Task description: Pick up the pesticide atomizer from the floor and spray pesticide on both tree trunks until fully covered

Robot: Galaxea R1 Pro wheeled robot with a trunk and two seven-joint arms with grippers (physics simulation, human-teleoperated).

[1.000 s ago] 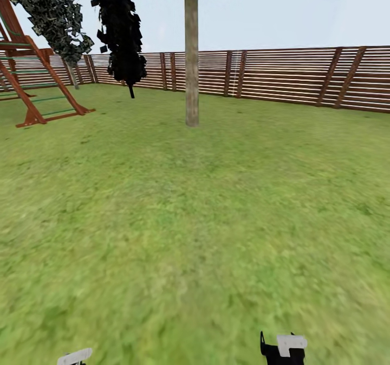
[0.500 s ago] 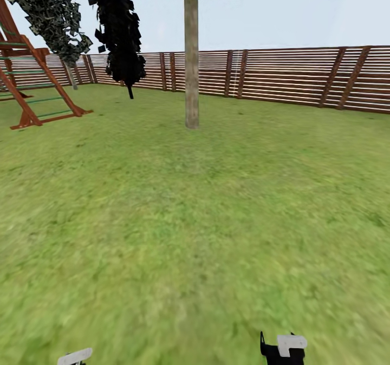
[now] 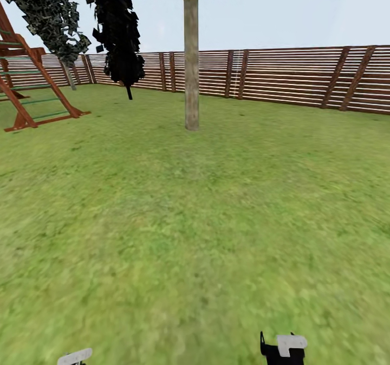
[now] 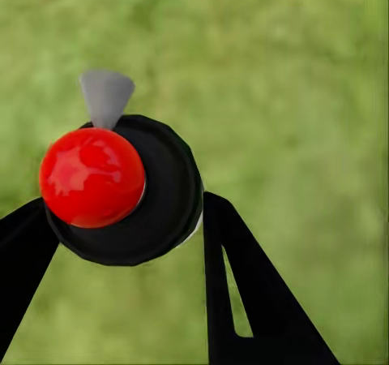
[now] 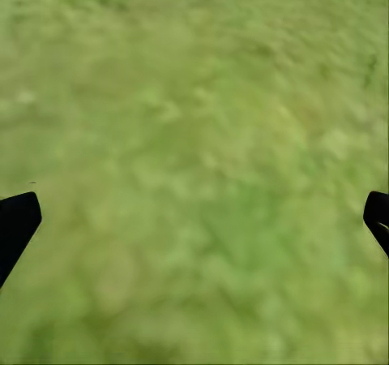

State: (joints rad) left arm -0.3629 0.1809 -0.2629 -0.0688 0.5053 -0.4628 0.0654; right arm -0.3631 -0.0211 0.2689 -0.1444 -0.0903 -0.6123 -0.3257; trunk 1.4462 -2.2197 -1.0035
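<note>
In the left wrist view my left gripper (image 4: 121,223) is shut on the pesticide atomizer (image 4: 166,199), a dark round bottle with a red ball on top and a grey nozzle, held over blurry grass. My right gripper (image 5: 196,219) is open, its black fingertips wide apart over the grass floor (image 5: 203,138) with nothing between them. Straight ahead in the head view stands a tree with a bare grey-tan tree trunk (image 3: 191,67), some way off across the lawn (image 3: 195,224). Both arm ends peek in at that view's lower edge.
A brown slat fence (image 3: 292,75) closes the garden behind the tree. A red-brown wooden play frame (image 3: 30,91) stands at the far left. A near-black conifer (image 3: 120,34) and a leaning leafy tree (image 3: 49,13) rise at the back left.
The whole head view has shifted slightly: the trunk's base sits a little lower and the play frame further left, so the camera has moved forward. Both arm ends keep their place.
</note>
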